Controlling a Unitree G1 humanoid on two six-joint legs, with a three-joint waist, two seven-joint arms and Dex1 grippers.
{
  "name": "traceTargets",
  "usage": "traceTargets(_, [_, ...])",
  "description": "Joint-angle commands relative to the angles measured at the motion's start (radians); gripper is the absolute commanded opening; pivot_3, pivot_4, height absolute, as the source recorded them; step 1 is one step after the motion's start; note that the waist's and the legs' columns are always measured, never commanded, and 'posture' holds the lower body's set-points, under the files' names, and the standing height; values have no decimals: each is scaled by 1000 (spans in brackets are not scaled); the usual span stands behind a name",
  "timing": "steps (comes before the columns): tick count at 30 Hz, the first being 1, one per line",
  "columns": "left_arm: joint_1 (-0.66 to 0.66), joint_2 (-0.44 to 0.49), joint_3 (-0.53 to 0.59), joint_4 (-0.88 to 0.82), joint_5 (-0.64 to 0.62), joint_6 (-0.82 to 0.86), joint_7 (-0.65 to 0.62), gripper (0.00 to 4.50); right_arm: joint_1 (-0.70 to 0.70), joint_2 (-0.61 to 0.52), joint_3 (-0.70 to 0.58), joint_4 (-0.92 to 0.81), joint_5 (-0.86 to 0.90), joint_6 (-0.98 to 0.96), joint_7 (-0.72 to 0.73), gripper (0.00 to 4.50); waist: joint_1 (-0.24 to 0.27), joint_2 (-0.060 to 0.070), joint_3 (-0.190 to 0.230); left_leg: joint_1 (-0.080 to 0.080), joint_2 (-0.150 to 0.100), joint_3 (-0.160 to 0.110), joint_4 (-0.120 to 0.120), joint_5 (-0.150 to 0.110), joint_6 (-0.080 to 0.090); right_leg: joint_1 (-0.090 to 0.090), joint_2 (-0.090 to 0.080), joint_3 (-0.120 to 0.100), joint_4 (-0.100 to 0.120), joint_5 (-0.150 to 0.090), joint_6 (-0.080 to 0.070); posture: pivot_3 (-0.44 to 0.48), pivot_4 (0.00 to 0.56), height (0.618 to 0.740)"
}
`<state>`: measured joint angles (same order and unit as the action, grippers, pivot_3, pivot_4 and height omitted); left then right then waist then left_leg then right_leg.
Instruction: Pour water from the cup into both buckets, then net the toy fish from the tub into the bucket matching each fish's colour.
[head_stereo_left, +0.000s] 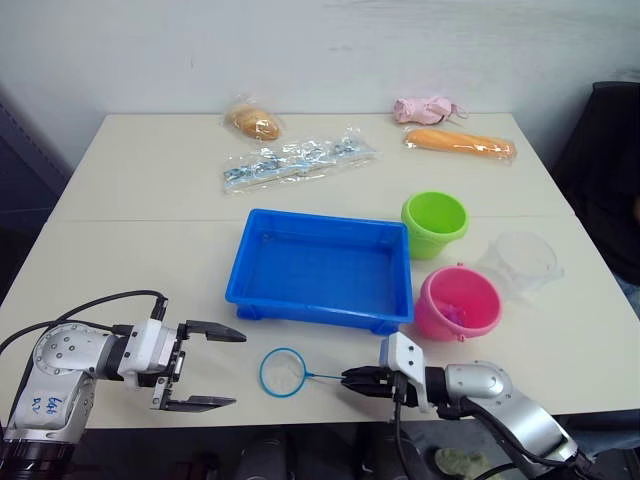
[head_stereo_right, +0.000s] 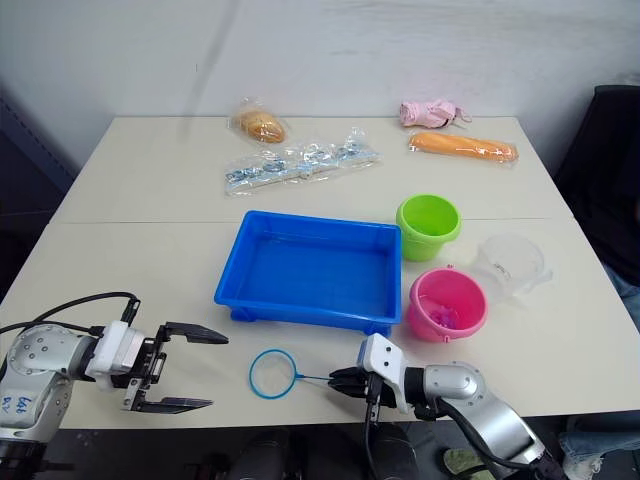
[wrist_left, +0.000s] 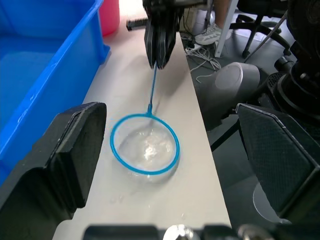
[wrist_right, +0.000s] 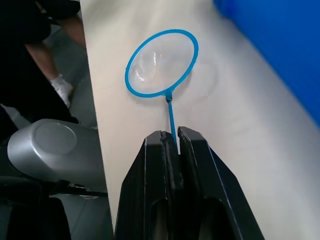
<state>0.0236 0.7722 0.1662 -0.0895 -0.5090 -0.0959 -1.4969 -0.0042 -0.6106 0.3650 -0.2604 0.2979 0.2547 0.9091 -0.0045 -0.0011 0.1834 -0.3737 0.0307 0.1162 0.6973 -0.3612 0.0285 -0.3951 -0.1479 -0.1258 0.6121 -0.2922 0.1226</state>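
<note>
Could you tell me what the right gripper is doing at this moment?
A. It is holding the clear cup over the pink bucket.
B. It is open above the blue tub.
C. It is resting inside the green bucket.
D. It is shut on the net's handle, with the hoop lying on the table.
D: the right gripper is closed on the thin handle of the net, whose hoop lies flat on the table in front of the tub.

Blue handwritten marks on the left arm's grey housing (head_stereo_left: 46, 404), too small to read
</note>
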Motion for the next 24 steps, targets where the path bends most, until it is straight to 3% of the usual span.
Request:
traceTargets(1, [8, 12, 2, -25, -20, 20, 8, 4470, -19, 14, 23, 49, -28, -72, 60, 0, 0, 0, 0, 0, 0, 0, 0, 0, 0, 0, 0, 0, 0, 0, 0, 0, 150, 740])
traceTargets(5, [12, 13, 7, -30, -27, 42, 14, 4470, -48, 50, 20, 108, -42, -109, 74, 0, -1, 0, 0, 1, 1, 0, 0, 0, 0, 0, 1, 0, 0, 0, 0, 0, 150, 740])
traceTargets(7, [12, 14, 6, -33, -27, 48, 15, 4500, -69, 59, 12, 130, -50, -131, 81, 841, -1, 0, 0, 1, 1, 0, 0, 0, 0, 0, 1, 0, 1, 0, 0, 0, 150, 740])
traceTargets(8, [12, 14, 6, -35, -26, 51, 16, 4500, -79, 62, 7, 137, -52, -137, 85, 1023, -1, 0, 0, 1, 1, 0, 0, 0, 0, 0, 1, 0, 1, 0, 0, 0, 150, 740])
traceTargets(11, [13, 14, 7, -40, -26, 59, 21, 4500, -95, 64, -5, 140, -53, -155, 97, 2509, -1, 0, 0, 1, 1, 0, 0, 0, 0, 0, 0, 0, 1, 0, 0, 0, 150, 740])
traceTargets(15, [35, 30, 31, -54, -31, 90, 40, 4500, -83, 13, -59, 12, -7, -142, 121, 4438, 0, 1, 0, 1, 1, 0, 0, 0, 0, 0, 0, 0, 1, 0, 0, 0, 150, 740])
traceTargets(19, [67, 66, 85, -61, -12, 134, 100, 4500, -2, -101, -173, -206, 87, -107, 170, 4438, 4, 2, 1, 1, 0, 0, 0, 0, 0, 0, 0, 0, 0, 0, 0, 0, 150, 740])
traceTargets(24, [68, 93, 128, -5, -4, 126, 115, 4500, 83, -226, -388, -343, 207, -55, 177, 4438, 4, 2, 1, 2, 0, 0, -1, -1, 0, 1, -1, 0, -3, 0, 0, 0, 150, 740])
